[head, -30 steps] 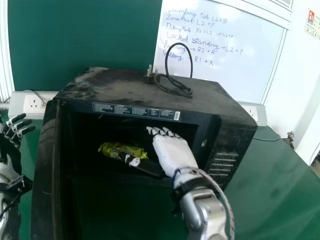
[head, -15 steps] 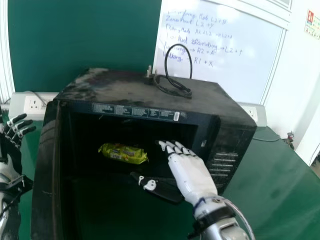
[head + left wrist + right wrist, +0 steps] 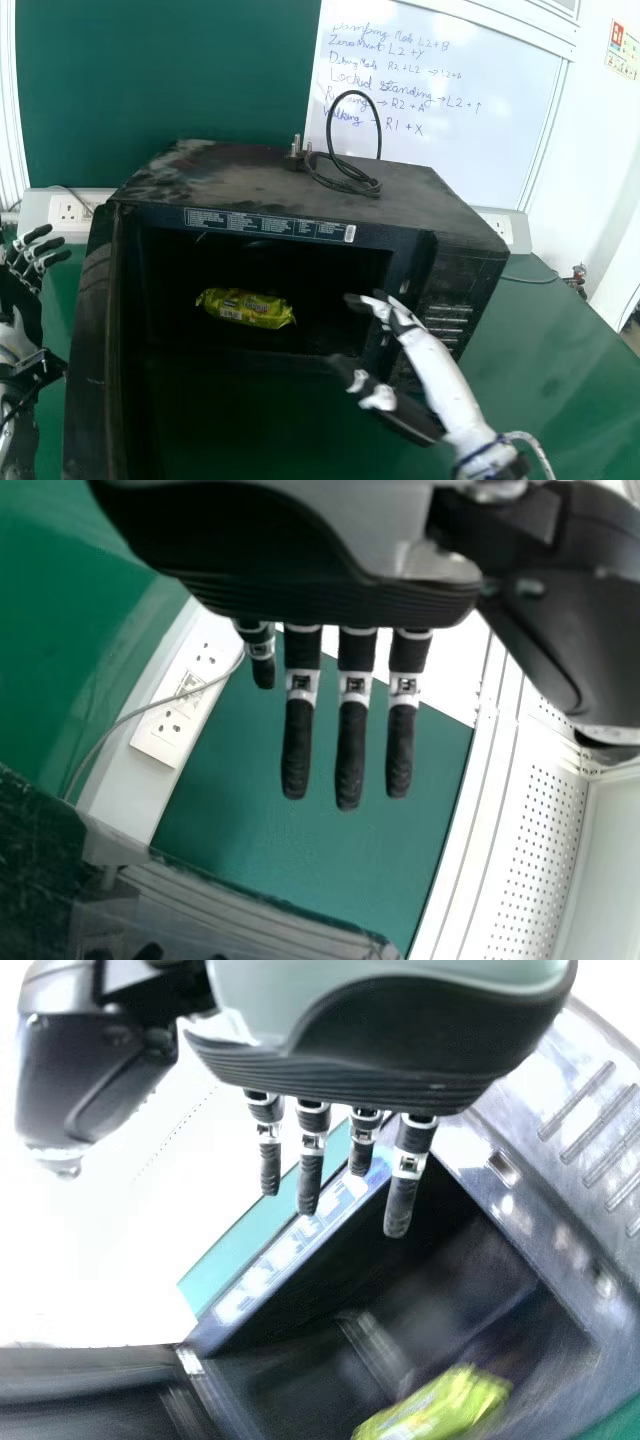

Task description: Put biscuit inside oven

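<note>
A crinkled, glossy yellow-green biscuit packet (image 3: 245, 308), a plump oblong, lies inside the boxy black oven (image 3: 290, 178), whose matt top is dusty and scuffed. At the opening's right side, the right hand (image 3: 438, 375), with its smooth white shell and dark ribbed fingertips, is apart from the packet, fingers extended and thumb held away; it is blurred, so their exact bend is hard to judge. The left hand (image 3: 22, 285) is at the view's left edge, its slim black fingers spread and relaxed. A looped rubbery cord (image 3: 348, 170) rests on the oven.
</note>
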Robot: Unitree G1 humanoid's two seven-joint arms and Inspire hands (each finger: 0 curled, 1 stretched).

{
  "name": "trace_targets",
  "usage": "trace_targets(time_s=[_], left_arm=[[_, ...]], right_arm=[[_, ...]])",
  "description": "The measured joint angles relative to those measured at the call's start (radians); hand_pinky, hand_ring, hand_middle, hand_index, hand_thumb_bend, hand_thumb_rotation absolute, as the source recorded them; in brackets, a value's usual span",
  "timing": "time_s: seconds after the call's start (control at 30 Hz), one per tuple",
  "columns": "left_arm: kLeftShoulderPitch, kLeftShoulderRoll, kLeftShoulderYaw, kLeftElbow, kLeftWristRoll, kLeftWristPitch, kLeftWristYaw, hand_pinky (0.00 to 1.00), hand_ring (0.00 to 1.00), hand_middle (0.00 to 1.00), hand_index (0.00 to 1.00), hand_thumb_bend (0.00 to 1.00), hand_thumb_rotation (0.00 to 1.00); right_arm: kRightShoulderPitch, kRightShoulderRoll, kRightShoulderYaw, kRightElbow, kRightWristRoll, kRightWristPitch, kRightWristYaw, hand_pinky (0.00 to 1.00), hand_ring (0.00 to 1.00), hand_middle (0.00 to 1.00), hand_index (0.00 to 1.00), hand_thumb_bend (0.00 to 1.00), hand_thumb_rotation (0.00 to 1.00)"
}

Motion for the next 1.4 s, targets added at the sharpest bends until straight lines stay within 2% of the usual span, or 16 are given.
trace_targets(time_s=[0.07,0.2,0.33,0.43,0.5,0.63,0.77,0.9,1.03,1.13,1.27,1.4], left_arm=[[0.002,0.016,0.009,0.009,-0.012,0.0,-0.027,0.46,0.49,0.52,0.53,0.88,0.95],[0.018,0.085,0.031,0.048,-0.047,0.002,-0.124,0.42,0.45,0.48,0.48,0.89,0.99],[0.044,0.171,0.037,0.082,-0.069,0.002,-0.262,0.39,0.42,0.46,0.46,0.86,1.0],[0.063,0.22,0.036,0.105,-0.081,0.002,-0.355,0.38,0.41,0.44,0.44,0.89,1.0],[0.069,0.243,0.035,0.113,-0.091,0.008,-0.397,0.37,0.4,0.44,0.43,0.89,1.0],[0.069,0.27,0.036,0.115,-0.163,0.062,-0.452,0.37,0.39,0.42,0.41,0.9,1.0],[0.069,0.306,0.04,0.109,-0.23,0.137,-0.468,0.36,0.36,0.39,0.39,0.9,1.0],[0.069,0.349,0.042,0.096,-0.28,0.179,-0.515,0.34,0.36,0.39,0.38,0.9,1.0],[0.07,0.426,0.043,0.091,-0.314,0.227,-0.581,0.36,0.39,0.43,0.41,0.97,1.0],[0.071,0.471,0.034,0.08,-0.319,0.244,-0.641,0.36,0.42,0.46,0.42,1.0,1.0],[0.067,0.515,0.006,0.074,-0.336,0.258,-0.746,0.36,0.42,0.46,0.44,1.0,1.0],[0.058,0.517,-0.039,0.056,-0.371,0.275,-0.818,0.34,0.41,0.45,0.43,1.0,1.0]], right_arm=[[-0.002,-0.052,-0.051,0.018,0.156,0.039,0.087,0.79,0.83,0.85,0.87,0.9,0.87],[-0.028,-0.154,-0.154,0.123,0.418,0.087,0.259,0.66,0.69,0.72,0.73,0.86,0.92],[-0.038,-0.195,-0.226,0.178,0.532,0.146,0.296,0.56,0.57,0.59,0.62,0.93,0.99],[-0.039,-0.213,-0.283,0.201,0.607,0.217,0.296,0.56,0.53,0.54,0.56,0.99,0.99],[-0.038,-0.221,-0.321,0.217,0.646,0.264,0.284,0.54,0.47,0.48,0.5,0.96,1.0],[-0.035,-0.213,-0.36,0.221,0.638,0.279,0.221,0.47,0.4,0.43,0.42,0.91,1.0],[-0.02,-0.184,-0.373,0.221,0.603,0.28,0.16,0.41,0.35,0.38,0.38,0.89,1.0],[-0.016,-0.18,-0.379,0.223,0.546,0.284,0.103,0.48,0.34,0.37,0.37,0.94,1.0],[-0.015,-0.18,-0.381,0.219,0.508,0.329,0.036,0.49,0.34,0.36,0.38,0.94,1.0],[-0.016,-0.179,-0.381,0.21,0.494,0.379,-0.016,0.54,0.35,0.36,0.38,0.93,1.0],[-0.022,-0.173,-0.381,0.203,0.484,0.437,-0.075,0.44,0.33,0.34,0.37,0.9,1.0],[-0.023,-0.171,-0.379,0.188,0.452,0.463,-0.111,0.44,0.33,0.34,0.37,0.89,1.0]])
